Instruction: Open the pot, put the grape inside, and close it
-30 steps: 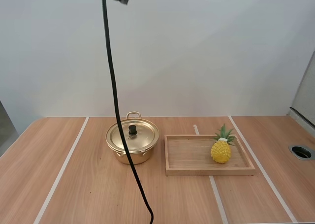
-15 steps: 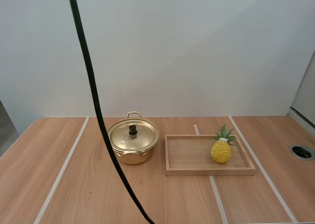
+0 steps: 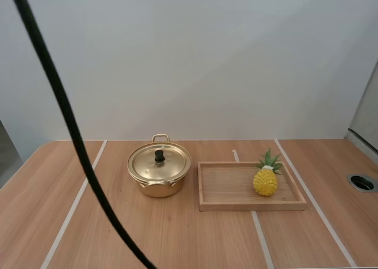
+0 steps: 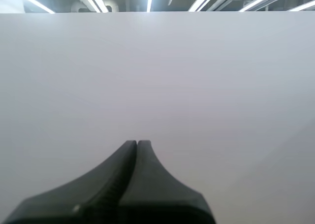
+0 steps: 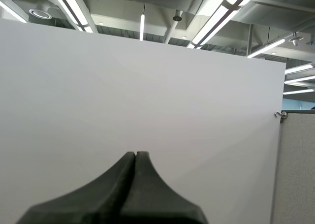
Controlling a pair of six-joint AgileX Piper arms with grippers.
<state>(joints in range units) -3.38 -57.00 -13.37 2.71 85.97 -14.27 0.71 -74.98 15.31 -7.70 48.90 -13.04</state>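
The left claw (image 4: 137, 144) and the right claw (image 5: 136, 155) are each pressed fully together, gripping nothing.

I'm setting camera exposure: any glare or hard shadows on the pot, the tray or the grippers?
High view: soft, even light; the lid shows a mild sheen, no harsh glare; no hard shadow around the pineapple on the tray. Left wrist view: the shut left gripper is a dark wedge with little surface detail. Right wrist view: the right gripper is likewise dark.
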